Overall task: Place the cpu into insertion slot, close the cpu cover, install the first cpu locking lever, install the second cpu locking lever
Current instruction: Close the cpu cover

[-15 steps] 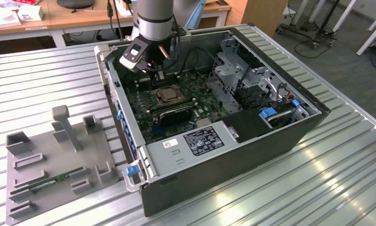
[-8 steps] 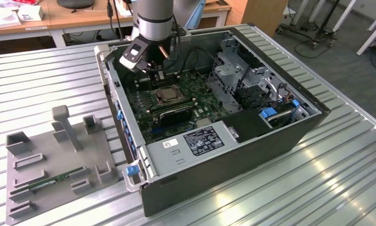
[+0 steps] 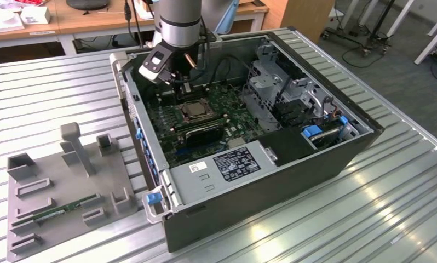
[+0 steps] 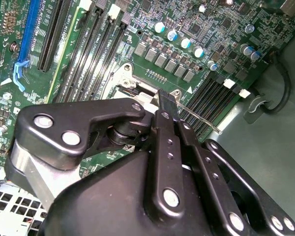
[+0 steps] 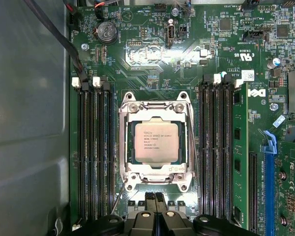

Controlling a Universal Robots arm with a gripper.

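The cpu (image 5: 155, 141) lies flat in the insertion slot (image 5: 126, 173), its silvery face up; in the exterior view the cpu (image 3: 194, 108) sits mid-board inside the open computer case. The cpu cover (image 5: 154, 106) is folded down as a metal frame around the chip. One thin locking lever (image 5: 191, 142) runs along the socket's side. Another locking lever (image 5: 118, 196) angles away from the socket corner, and the same kind of wire (image 4: 202, 119) juts out beside my fingers. My gripper (image 5: 155, 197) (image 4: 166, 96) (image 3: 180, 86) hovers at the socket's edge, shut, with nothing visibly held.
Long black memory slots (image 5: 94, 147) (image 5: 215, 147) flank the socket. A black cable (image 5: 54, 37) crosses the case wall. The drive cage (image 3: 277, 93) and power supply (image 3: 229, 164) crowd the case. A grey fixture (image 3: 65, 192) with a green memory stick (image 3: 58, 211) lies at the exterior view's left.
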